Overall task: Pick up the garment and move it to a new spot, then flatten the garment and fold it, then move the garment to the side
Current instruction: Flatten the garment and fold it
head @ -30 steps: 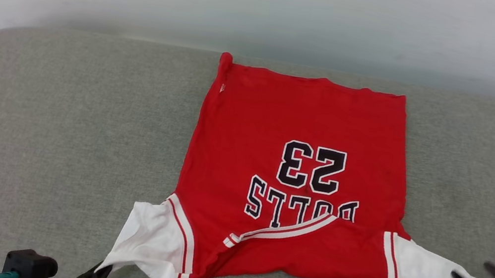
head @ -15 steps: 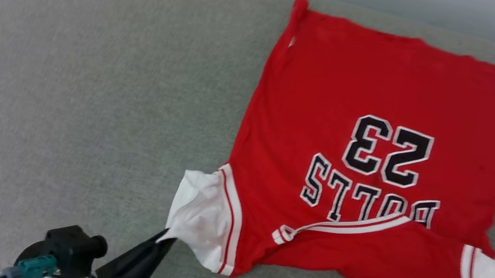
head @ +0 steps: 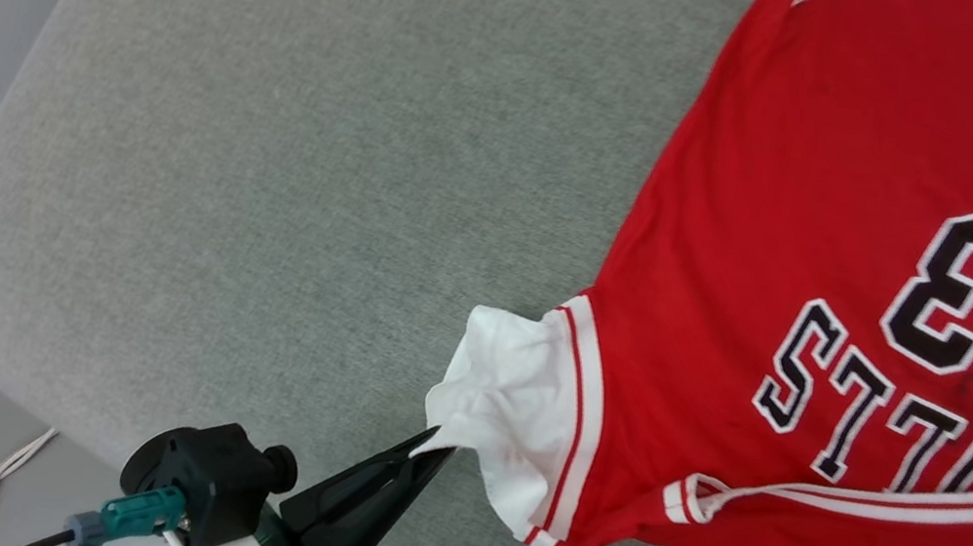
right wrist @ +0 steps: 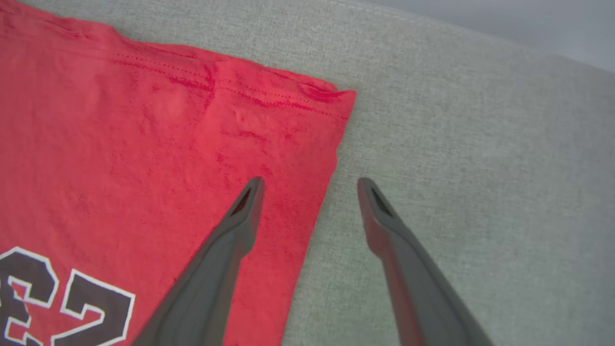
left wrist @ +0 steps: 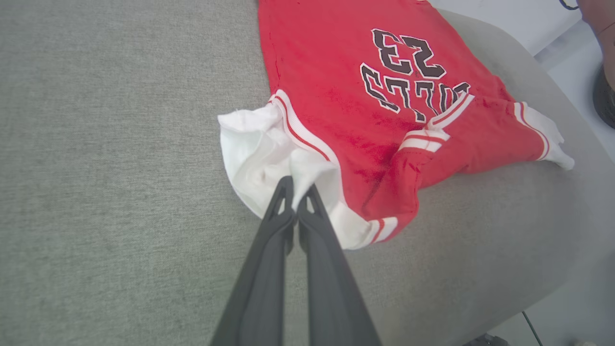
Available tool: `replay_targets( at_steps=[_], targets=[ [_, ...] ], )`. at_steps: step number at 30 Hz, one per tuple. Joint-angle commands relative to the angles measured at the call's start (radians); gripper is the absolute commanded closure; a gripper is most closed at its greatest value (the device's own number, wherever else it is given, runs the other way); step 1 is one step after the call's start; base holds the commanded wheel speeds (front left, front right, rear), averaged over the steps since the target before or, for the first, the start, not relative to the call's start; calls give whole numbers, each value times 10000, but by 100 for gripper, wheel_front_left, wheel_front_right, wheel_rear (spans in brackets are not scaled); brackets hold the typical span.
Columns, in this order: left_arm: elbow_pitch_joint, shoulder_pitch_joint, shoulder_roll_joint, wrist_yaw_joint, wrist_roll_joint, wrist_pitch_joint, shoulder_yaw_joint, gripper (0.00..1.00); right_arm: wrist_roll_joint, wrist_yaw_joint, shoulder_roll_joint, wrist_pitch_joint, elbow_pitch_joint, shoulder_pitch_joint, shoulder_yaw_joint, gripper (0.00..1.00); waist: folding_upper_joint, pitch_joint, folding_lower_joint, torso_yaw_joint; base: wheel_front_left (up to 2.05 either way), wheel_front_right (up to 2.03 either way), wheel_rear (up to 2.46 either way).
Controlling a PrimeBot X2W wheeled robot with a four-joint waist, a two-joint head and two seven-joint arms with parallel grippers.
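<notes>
The left arm comes in low from the near left corner of the grey cushion [head: 273, 129], its long dark fingers laid almost flat and pointing toward the garment [head: 802, 217]. The left gripper [head: 431, 442] is pinched closed on the outer edge of the white left sleeve [head: 517, 387], with a fold of cloth caught between the tips and the sleeve bunched just beyond them. The right gripper [right wrist: 310, 185] stands wide apart over the garment's right side edge, close to the far hem corner. One of its fingers is over the red cloth and the other over bare cushion, and whether either touches cannot be told. The garment lies spread mostly flat on the right part of the cushion. Its "BULLS 23" print reads upside down from the robot's head, and the collar trim and both sleeves lie toward the near edge. In the left wrist view the right sleeve ends close to that rounded near edge. A wide stretch of bare cushion runs from the garment's left side to the cushion's left edge. Beyond the near left corner a pale cable [head: 3, 474] lies on the floor.
</notes>
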Motion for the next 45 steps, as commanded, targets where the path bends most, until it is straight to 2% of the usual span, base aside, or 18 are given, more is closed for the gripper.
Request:
replay_targets(
  at_steps=[1, 6, 12, 13, 14, 15, 23, 30, 35, 45],
  targets=[
    [65, -182, -130, -47, 63, -37, -6, 100, -210, -3, -12, 53, 102, -240, -115, 0, 0, 570, -2, 580, 0, 0, 0],
    [255, -411, -346, -196, 90, -139, -83, 100, -666, -3, 142, 115, 338, -308, -469, 0, 0, 785, -2, 835, 0, 0, 0],
    [472, -520, -510, -301, 46, -252, -152, 100, -967, -3, 294, 212, 582, 603, -753, 0, 0, 879, -2, 967, 0, 0, 0],
    [504, -530, -526, -324, 37, -289, -147, 100, -948, -3, 315, 290, 602, 769, -822, 28, 0, 890, -2, 977, 0, 0, 0],
    [541, -536, -540, -341, 35, -302, -147, 100, -912, -5, 353, 362, 605, 905, -886, 89, 0, 897, -2, 981, 0, 0, 0],
    [578, -539, -549, -345, 37, -324, -149, 100, -883, -5, 410, 428, 601, 1032, -956, 100, 0, 899, -2, 978, 0, 0, 0],
    [870, -508, -435, -277, -1, -404, -19, 100, -772, -5, 506, 133, 428, 1710, -1162, 100, 0, 394, -2, 644, 0, 0, 0],
    [1004, -155, -49, -41, -111, -414, 186, 100, -371, -6, 561, -316, 526, 2642, -1017, 100, 0, -784, -2, -194, 0, 0, 0],
    [994, 210, 293, 259, -185, -358, 359, 100, 332, -5, 686, -854, 485, 3607, -727, 100, 0, -1809, -2, -916, 0, 0, 0],
    [1183, 1061, 700, 704, -633, -414, 600, 100, 1855, -5, 609, -2447, -633, 5951, 35, 100, 0, -3236, -2, -2073, 0, 0, 0]
  ],
)
